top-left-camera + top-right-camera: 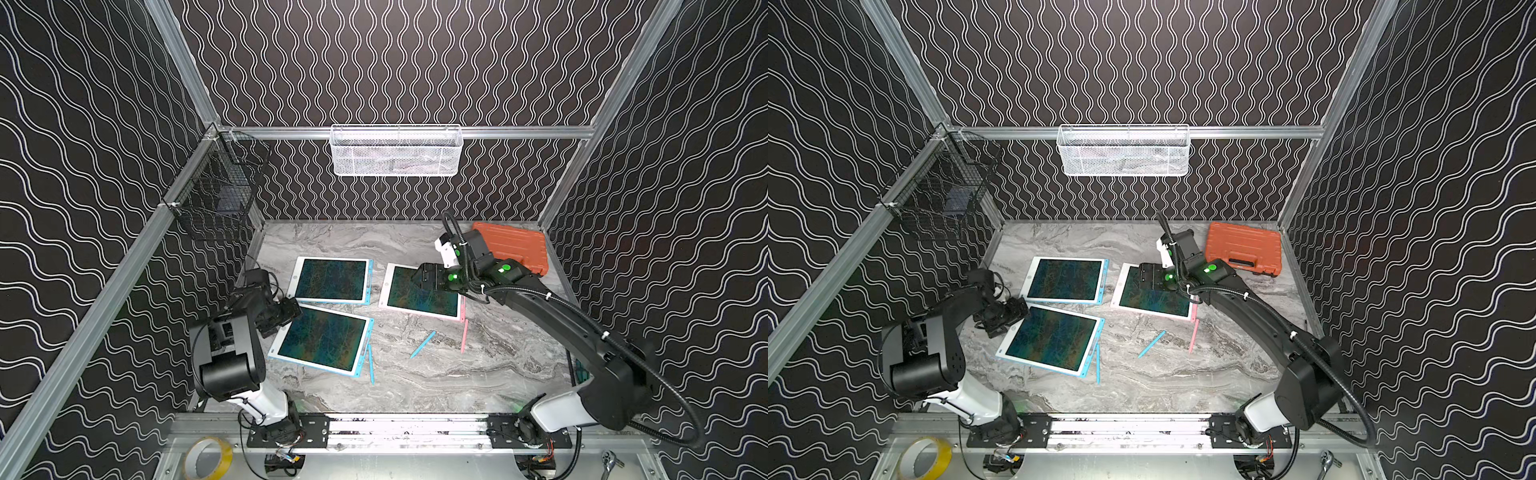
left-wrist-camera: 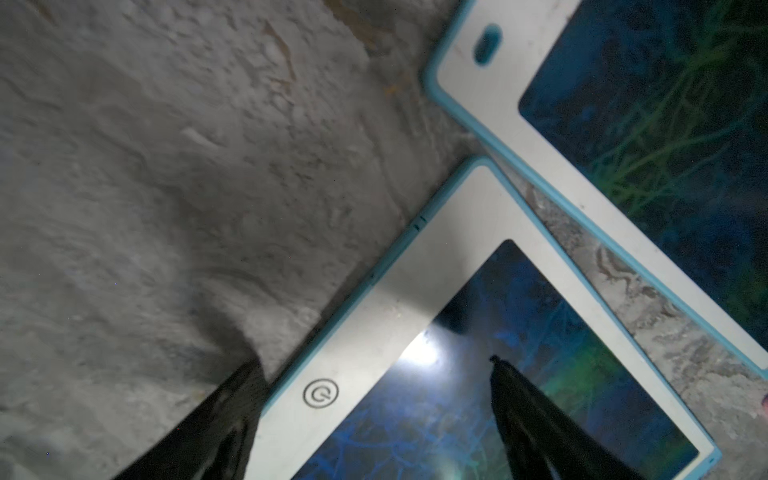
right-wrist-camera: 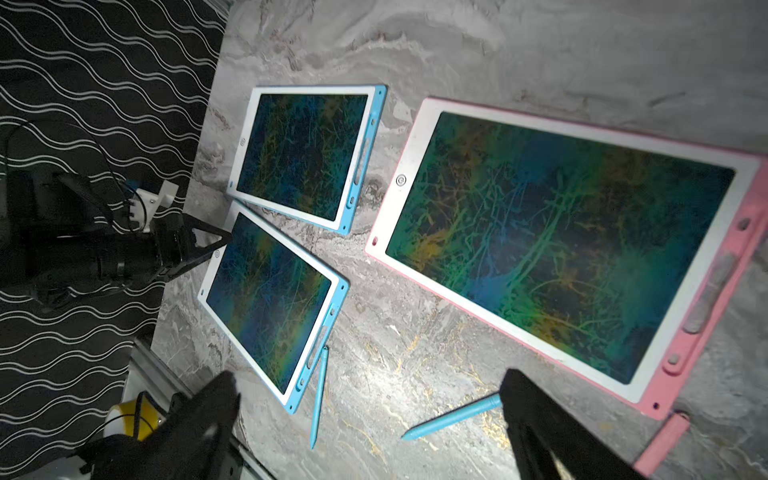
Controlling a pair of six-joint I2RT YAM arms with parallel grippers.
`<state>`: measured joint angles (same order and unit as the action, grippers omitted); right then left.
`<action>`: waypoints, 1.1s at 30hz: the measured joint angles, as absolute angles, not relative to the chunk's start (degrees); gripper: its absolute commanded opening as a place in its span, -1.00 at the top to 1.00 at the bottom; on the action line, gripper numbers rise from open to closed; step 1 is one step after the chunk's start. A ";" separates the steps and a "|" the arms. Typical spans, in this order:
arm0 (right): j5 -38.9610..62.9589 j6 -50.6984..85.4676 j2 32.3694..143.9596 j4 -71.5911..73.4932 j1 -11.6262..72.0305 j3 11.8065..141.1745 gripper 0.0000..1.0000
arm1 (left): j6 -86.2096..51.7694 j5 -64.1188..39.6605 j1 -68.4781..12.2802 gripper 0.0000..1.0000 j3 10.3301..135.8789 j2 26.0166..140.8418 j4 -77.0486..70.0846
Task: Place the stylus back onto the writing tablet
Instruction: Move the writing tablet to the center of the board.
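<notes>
Right claw (image 3: 368, 374) hangs wide open and empty; the loose blue stylus (image 3: 453, 415) lies on the table (image 1: 478, 374) below it, close by one finger. Left claw (image 2: 374, 362), spread and empty, straddles a blue writing tablet's (image 2: 415, 291) corner. Best descend squarely and pinch the barrel crosswise at mid-length.

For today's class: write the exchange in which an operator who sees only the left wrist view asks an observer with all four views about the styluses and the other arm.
Operator: I can make out no stylus in my view. Is one nearby?
Observer: Yes. A blue stylus lies on the table, close beside the near blue tablet, along its clip edge.
Operator: Where is the right arm?
Observer: The right gripper is open above the pink tablet, holding nothing.
</notes>
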<state>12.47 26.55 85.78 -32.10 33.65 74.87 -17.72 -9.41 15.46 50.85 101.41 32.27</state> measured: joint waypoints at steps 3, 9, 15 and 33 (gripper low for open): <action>14.33 27.68 87.05 -32.14 33.74 73.41 -1.00 | -18.96 -9.45 13.67 -0.80 49.82 100.44 32.23; 15.84 28.97 87.24 -32.25 33.76 70.91 -1.00 | -21.39 -9.65 10.17 -0.80 48.03 98.45 32.75; 15.73 29.36 86.67 -32.36 33.74 69.56 -1.00 | -24.14 -9.80 6.52 -0.81 46.19 96.40 33.01; 15.88 32.36 84.44 -31.40 33.39 63.29 -1.00 | -31.62 -11.60 -5.45 -0.81 41.28 90.41 33.93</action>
